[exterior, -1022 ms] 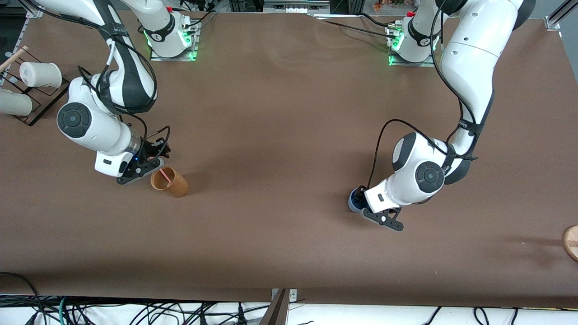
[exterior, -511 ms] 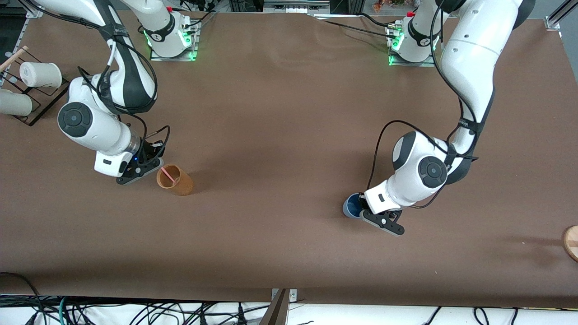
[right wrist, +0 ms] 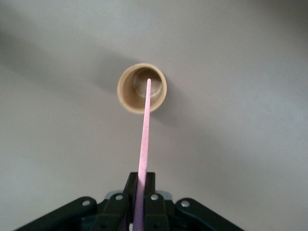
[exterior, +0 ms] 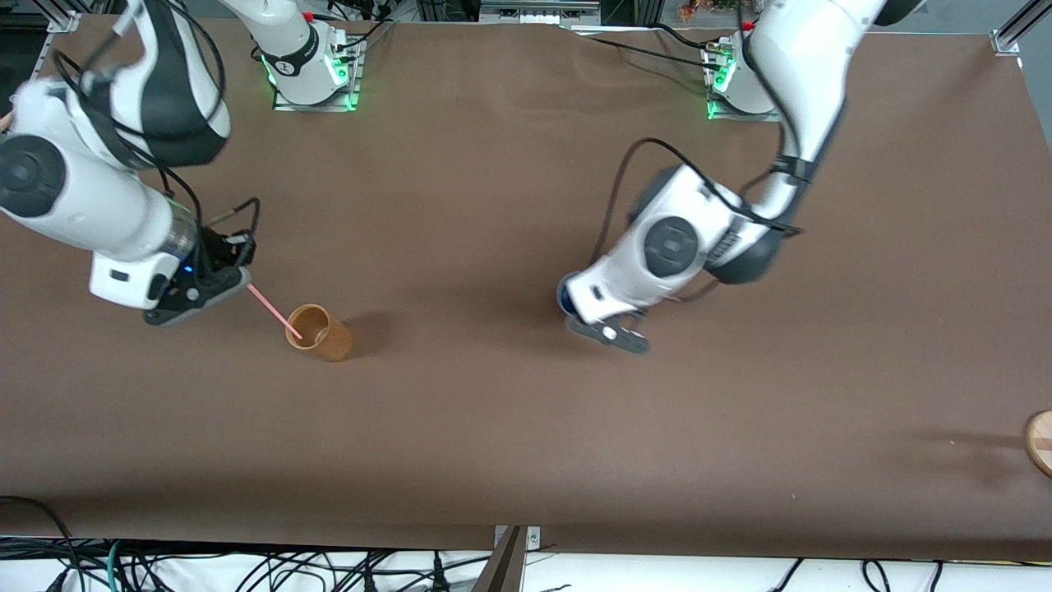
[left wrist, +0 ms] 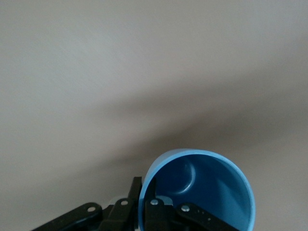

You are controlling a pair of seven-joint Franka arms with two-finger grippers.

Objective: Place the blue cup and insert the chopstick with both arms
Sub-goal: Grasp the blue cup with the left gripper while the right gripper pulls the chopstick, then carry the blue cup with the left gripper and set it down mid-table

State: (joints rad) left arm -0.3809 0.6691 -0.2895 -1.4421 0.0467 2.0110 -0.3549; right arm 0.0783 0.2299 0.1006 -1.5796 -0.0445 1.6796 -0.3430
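The blue cup hangs from my left gripper, which is shut on its rim over the middle of the table. In the left wrist view one finger is outside the cup and the other is inside it. My right gripper is shut on the pink chopstick. The chopstick slants down to the mouth of the tan cup, which stands upright toward the right arm's end of the table. In the right wrist view my gripper holds the chopstick, whose tip lies over the tan cup's opening. I cannot tell whether the tip is inside.
A round wooden disc lies at the table's edge at the left arm's end. Both arm bases stand along the edge farthest from the front camera. Brown table spreads between the two grippers and nearer the front camera.
My right gripper rose and drew back toward its end of the table, pulling the chopstick up from the tan cup. My left gripper lifted the blue cup and carried it toward the table's middle.
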